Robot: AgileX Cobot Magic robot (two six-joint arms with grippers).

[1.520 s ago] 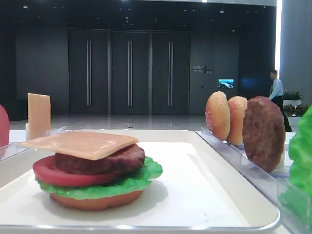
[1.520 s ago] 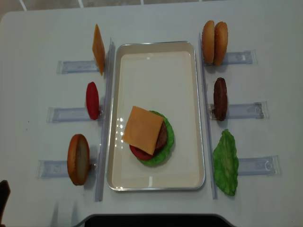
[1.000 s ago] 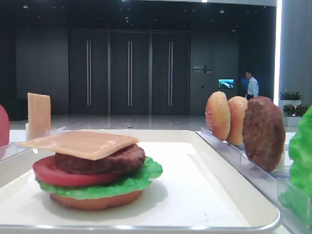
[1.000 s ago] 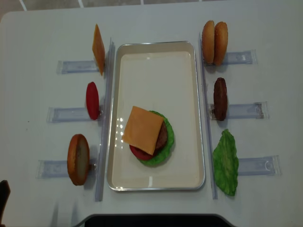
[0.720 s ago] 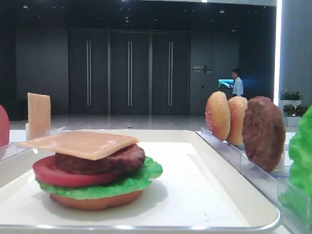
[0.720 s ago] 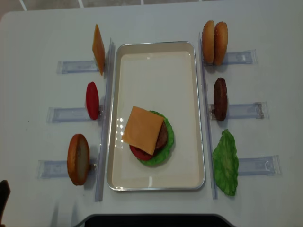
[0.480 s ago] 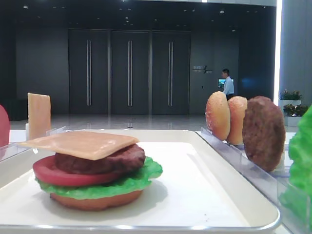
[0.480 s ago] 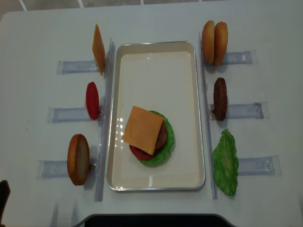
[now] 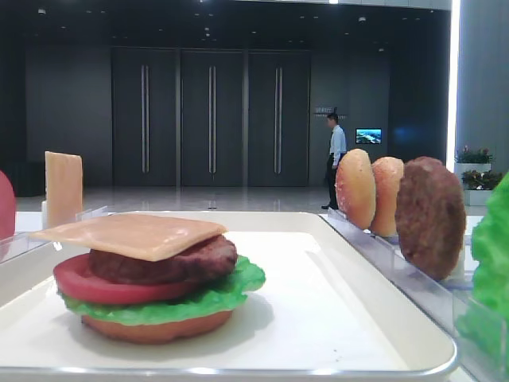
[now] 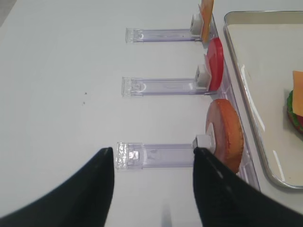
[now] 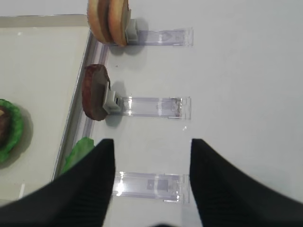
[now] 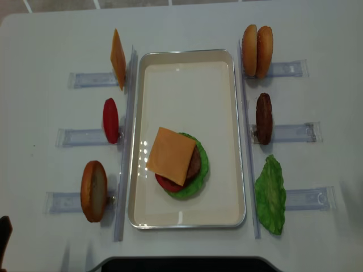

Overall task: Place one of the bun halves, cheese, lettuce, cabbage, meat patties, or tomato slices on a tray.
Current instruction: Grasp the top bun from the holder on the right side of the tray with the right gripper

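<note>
On the white tray (image 12: 187, 73) lies a stack: bun base, lettuce (image 12: 202, 170), tomato slice (image 12: 163, 182), meat patty (image 12: 194, 164) and cheese (image 12: 170, 156) on top. Two bun halves (image 12: 256, 51), a patty (image 12: 263, 118) and a lettuce leaf (image 12: 270, 194) stand on holders right of the tray. Cheese (image 12: 117, 59), a tomato slice (image 12: 110, 120) and a flat bun base (image 12: 93, 190) stand on the left. My right gripper (image 11: 151, 142) is open over the lettuce's clear holder. My left gripper (image 10: 152, 150) is open over the bun base's holder (image 10: 156, 155).
Long clear rails (image 12: 126, 141) run along both long sides of the tray. Clear holders (image 12: 295, 133) stick out sideways on the white table (image 12: 45, 34). In the low front view a person (image 9: 337, 159) walks far behind the table.
Nothing on the table has moved. The person in the far background has walked to the left.
</note>
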